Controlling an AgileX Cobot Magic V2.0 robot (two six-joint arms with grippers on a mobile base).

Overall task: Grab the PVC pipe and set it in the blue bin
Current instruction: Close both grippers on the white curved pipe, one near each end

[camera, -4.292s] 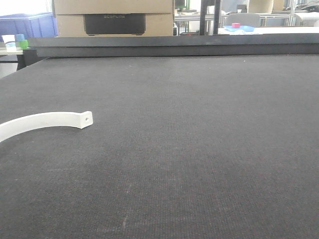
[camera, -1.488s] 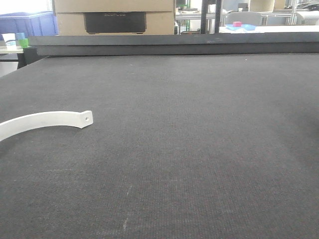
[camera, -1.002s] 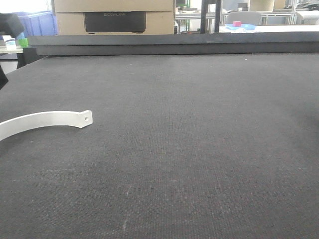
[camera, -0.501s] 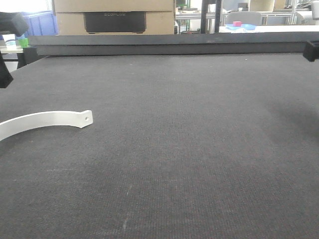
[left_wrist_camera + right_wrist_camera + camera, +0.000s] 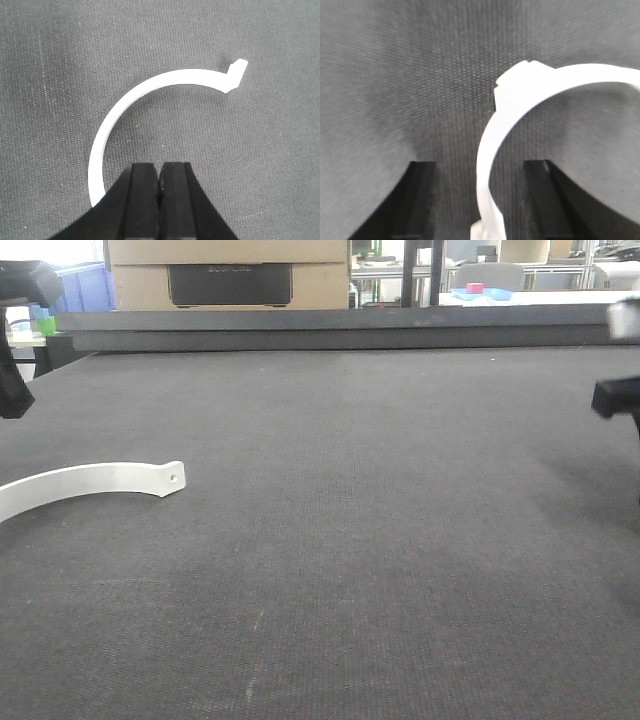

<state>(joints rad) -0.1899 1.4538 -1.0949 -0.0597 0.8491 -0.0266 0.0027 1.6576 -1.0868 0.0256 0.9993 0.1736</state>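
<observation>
A white curved PVC pipe (image 5: 90, 481) lies flat on the dark mat at the front left, its pierced end pointing right. The left wrist view shows this arc (image 5: 150, 88) just ahead of my left gripper (image 5: 160, 172), which is shut and empty. In the front view the left gripper (image 5: 12, 388) hangs at the far left edge, above and behind the pipe. A second white arc (image 5: 492, 135) appears in the right wrist view, running between the fingers of my open right gripper (image 5: 480, 166), untouched by them. The right gripper (image 5: 617, 395) is at the front view's right edge. A blue bin (image 5: 88, 285) stands beyond the table's far left.
A raised dark rail (image 5: 340, 330) closes the table's far edge. Behind it stands a cardboard box (image 5: 228, 275). Small coloured blocks (image 5: 44, 322) sit past the far left corner. A blue dish with a pink block (image 5: 480, 292) is on a distant bench.
Both arms have come into the front view, the left at the left edge, the right at the right edge and now lower. The white pipe has not moved.
</observation>
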